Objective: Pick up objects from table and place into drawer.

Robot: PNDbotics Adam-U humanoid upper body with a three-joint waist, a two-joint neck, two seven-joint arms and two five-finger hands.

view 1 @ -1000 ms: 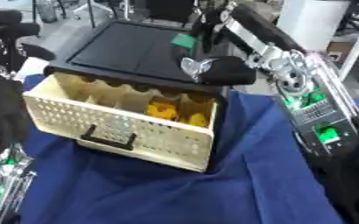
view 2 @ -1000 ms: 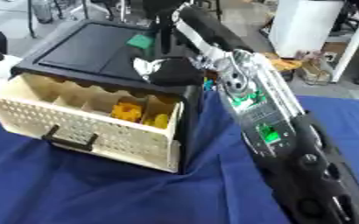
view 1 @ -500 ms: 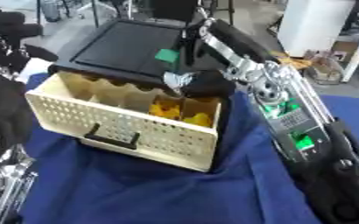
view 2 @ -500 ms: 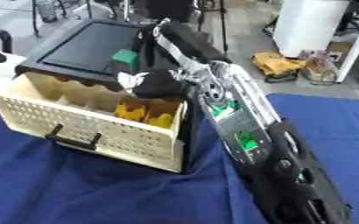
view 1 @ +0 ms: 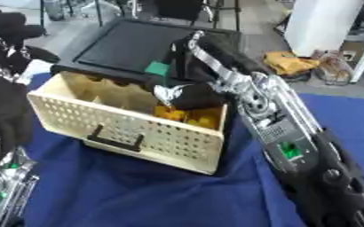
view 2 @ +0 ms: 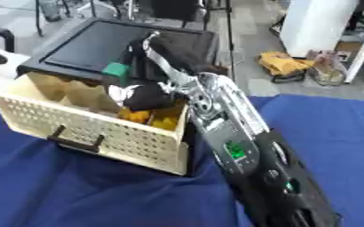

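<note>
The robot's right hand point(view 1: 191, 95), holding nothing, reaches into the open cream drawer point(view 1: 123, 128) pulled from a black cabinet point(view 1: 131, 42), above yellow-orange items point(view 1: 187, 116). The left hand point(view 1: 6, 42) hovers beside the drawer, its fingers unclear; no writing is legible.

Even, diffuse indoor light fills both views, fairly bright, with no single strong source to be made out. The pale floor and the white upright panel point(view 1: 321, 24) at the top right look washed out. The whole picture is soft: the perforated cream plastic drawer point(view 1: 131, 126) has smeared holes, and the robot's black and silver right arm point(view 2: 239, 150) is blurred along its edges. The matte black cabinet top point(view 1: 131, 44) carries a dull grey sheen. Deep shade sits inside the drawer under the right hand point(view 1: 193, 95), and soft folds of shadow darken the blue cloth point(view 1: 138, 190) below the drawer front
</note>
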